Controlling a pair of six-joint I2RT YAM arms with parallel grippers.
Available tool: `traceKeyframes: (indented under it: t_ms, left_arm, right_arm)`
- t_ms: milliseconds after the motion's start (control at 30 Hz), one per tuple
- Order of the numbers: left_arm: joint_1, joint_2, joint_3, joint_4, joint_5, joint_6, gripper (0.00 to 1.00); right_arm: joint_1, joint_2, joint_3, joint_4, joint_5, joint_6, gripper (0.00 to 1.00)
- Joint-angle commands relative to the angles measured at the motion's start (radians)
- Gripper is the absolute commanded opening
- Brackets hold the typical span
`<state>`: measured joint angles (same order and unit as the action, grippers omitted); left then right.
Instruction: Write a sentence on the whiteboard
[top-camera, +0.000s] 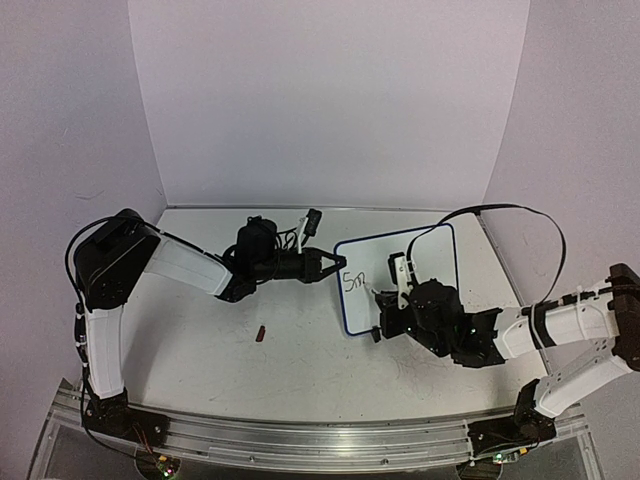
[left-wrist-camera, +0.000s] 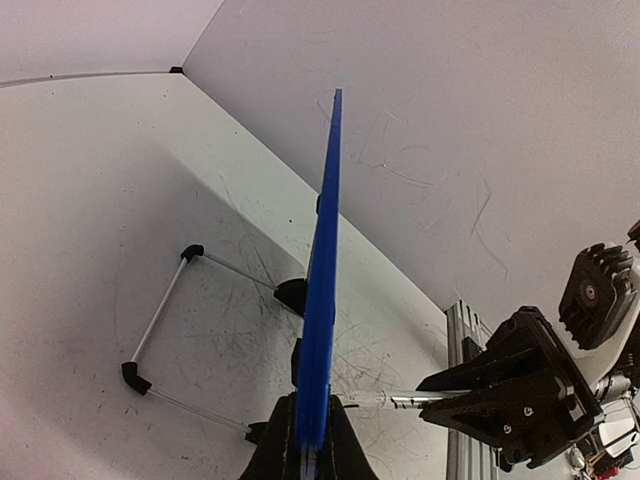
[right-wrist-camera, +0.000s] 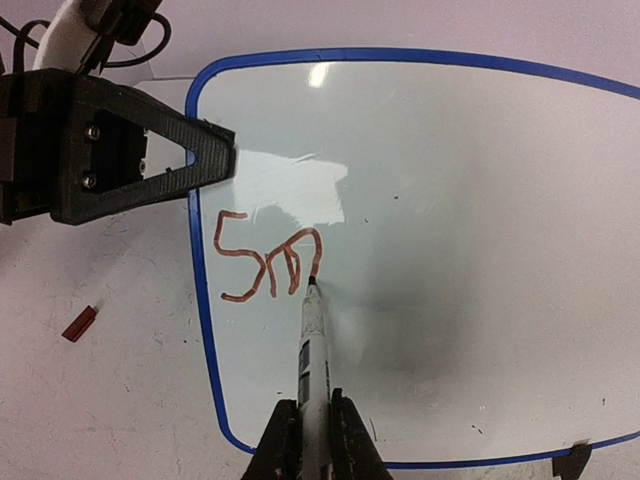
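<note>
Jaws of the right gripper (right-wrist-camera: 312, 415) are shut on a marker (right-wrist-camera: 312, 350), whose tip is pressed to the whiteboard (right-wrist-camera: 450, 200) just ahead of the gripper. Reddish letters "Sm", the start of the sentence (right-wrist-camera: 268, 262), are seen just left of the tip. The board's blue left edge is pinched by the left gripper (top-camera: 337, 268), farther left of the marker. A small red piece (right-wrist-camera: 80, 323) is seen on the table (top-camera: 300, 370), well left.
</note>
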<state>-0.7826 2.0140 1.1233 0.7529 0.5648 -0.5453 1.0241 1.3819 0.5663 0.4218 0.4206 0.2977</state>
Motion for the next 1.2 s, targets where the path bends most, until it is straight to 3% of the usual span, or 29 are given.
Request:
traceKeyframes:
  t_ms: [0,200,333,467,800,1167]
  left_arm:
    - [0.002,-0.068,-0.017,-0.023,-0.001,0.004,0.0]
    - [0.002,-0.067,-0.016,-0.029,-0.001,0.006,0.0]
    - [0.002,-0.065,-0.017,-0.034,-0.003,0.005,0.0]
    - [0.002,-0.064,-0.013,-0.037,-0.007,-0.002,0.01]
    - [0.002,-0.062,0.001,-0.044,-0.024,-0.012,0.2]
    - [0.001,-0.035,0.034,-0.045,-0.025,-0.022,0.3]
  right_arm:
    - [-0.001,-0.018,-0.013,-0.053,0.008,0.022,0.0]
    - [0.0,-0.047,-0.013,-0.065,0.007,0.025,0.0]
    - [0.003,-0.203,-0.077,0.027,-0.084,-0.045,0.0]
    - [-0.004,-0.276,-0.042,0.032,-0.055,-0.123,0.0]
    - [-0.021,-0.247,-0.069,0.088,-0.046,-0.156,0.0]
    - [-0.021,-0.239,-0.104,0.087,-0.054,-0.132,0.0]
